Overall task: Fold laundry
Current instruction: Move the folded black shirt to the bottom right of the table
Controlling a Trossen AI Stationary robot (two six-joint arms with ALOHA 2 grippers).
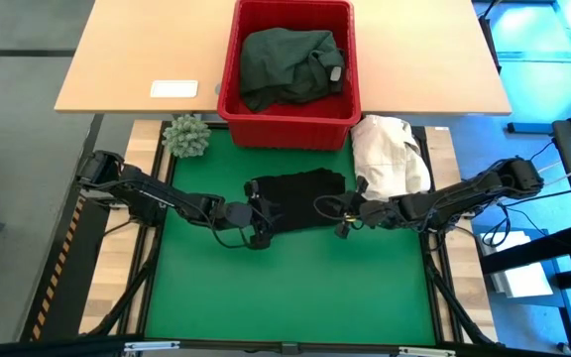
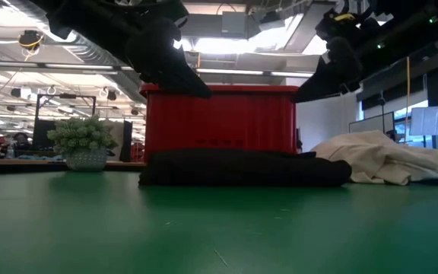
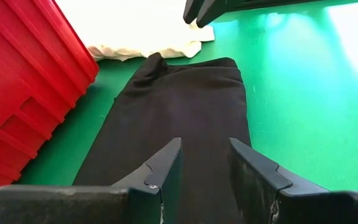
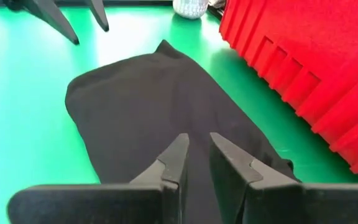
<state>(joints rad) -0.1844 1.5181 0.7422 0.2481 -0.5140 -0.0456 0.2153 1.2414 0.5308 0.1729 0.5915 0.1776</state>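
Note:
A black garment (image 1: 295, 198), folded into a flat oblong, lies on the green mat (image 1: 285, 288) in front of the red basket (image 1: 228, 69). A dark green garment (image 1: 290, 64) lies bunched inside the basket. My left gripper (image 3: 205, 144) hovers open over the black garment's left end (image 3: 166, 124), clear of the cloth. My right gripper (image 4: 199, 138) hovers over its right end (image 4: 166, 112), its fingers a narrow gap apart with nothing between them. In the low view both grippers (image 2: 200, 90) (image 2: 303, 95) hang well above the garment (image 2: 242, 169).
A cream-white cloth heap (image 1: 390, 154) lies at the mat's far right, next to the basket. A small potted plant (image 1: 186, 136) stands at the far left corner. A white card (image 1: 174, 88) lies on the wooden table behind. The near half of the mat is bare green.

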